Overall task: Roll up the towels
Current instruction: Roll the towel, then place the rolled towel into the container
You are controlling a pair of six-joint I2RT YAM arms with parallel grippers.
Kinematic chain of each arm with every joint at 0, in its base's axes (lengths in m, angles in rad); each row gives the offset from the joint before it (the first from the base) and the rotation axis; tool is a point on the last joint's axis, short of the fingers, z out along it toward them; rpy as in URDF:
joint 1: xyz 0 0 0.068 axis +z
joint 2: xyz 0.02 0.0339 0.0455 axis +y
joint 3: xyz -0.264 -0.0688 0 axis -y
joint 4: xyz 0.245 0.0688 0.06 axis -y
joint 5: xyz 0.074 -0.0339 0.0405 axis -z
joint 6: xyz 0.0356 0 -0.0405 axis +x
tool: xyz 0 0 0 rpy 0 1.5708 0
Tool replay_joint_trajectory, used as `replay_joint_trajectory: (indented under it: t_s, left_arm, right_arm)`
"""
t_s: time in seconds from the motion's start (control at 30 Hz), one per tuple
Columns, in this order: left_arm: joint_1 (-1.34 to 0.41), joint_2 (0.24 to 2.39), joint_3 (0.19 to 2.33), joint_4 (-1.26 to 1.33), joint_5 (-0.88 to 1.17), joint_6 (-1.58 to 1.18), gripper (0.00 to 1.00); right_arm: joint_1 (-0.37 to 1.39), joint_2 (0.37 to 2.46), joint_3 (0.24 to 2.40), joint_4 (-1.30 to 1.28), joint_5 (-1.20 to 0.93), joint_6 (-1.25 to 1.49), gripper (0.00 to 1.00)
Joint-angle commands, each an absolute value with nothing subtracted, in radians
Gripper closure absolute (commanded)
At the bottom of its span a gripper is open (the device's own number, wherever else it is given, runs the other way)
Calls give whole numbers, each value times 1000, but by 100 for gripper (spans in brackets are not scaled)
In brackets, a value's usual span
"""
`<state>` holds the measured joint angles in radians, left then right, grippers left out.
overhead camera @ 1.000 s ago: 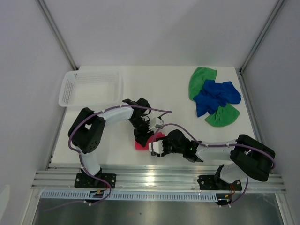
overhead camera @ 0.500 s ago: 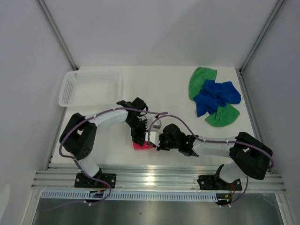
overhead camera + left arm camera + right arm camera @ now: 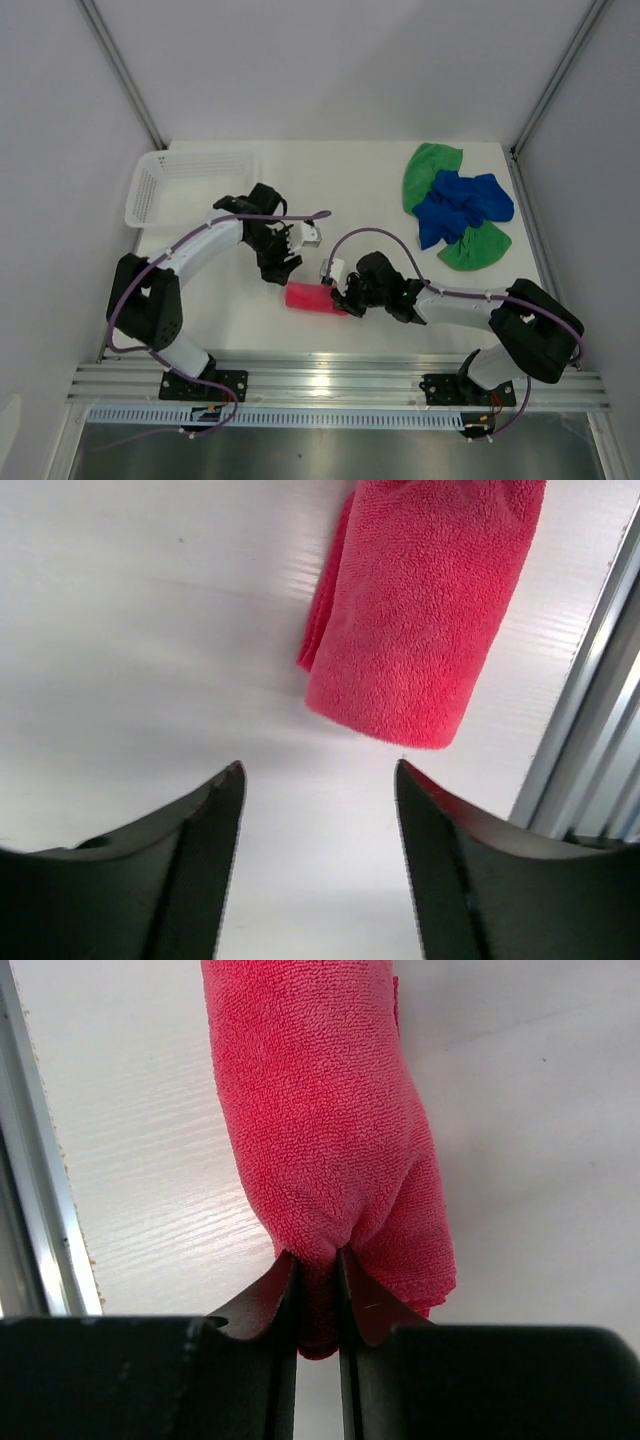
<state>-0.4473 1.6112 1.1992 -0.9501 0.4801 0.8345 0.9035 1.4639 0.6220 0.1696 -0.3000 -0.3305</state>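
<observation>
- Pink-red towel: rolled, on table near front edge. Soft, light, prob unrolls if dragged.
- R gripper: pinched narrow on roll end; mid-roll = safer hold.
- L gripper: wide, empty, just beside roll.

No text, label, brand mark, number or sign could be read in any of the 3 views.
</observation>
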Motion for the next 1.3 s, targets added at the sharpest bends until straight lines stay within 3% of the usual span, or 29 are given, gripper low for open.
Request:
replay_joint_trajectory:
  t_s: [0.0,0.27,0.4,0.53,0.57,0.6,1.27]
  left_arm:
    - [-469,1488,1209,-925,474,928,30]
    - [-673,1344,964,-660,381,1051,28]
    - [-742,1365,931,-586,341,1039,19]
    - [-791,1454,986,-557,302,993,18]
    - [-796,1486,998,-560,301,985,5]
    - [-804,1500,1003,-558,284,979,4]
    - [-839,1532,893,-450,309,835,11]
  right_arm:
    - [876,1491,640,143,-394,-232,98]
    - [787,1520,637,192,-552,-169,98]
    - [762,1546,650,181,-578,-166,97]
    - [759,1557,655,181,-575,-175,96]
    - [759,1559,658,179,-580,-175,96]
    - [758,1560,663,178,-584,-173,96]
    - [699,1516,632,203,-635,-68,87]
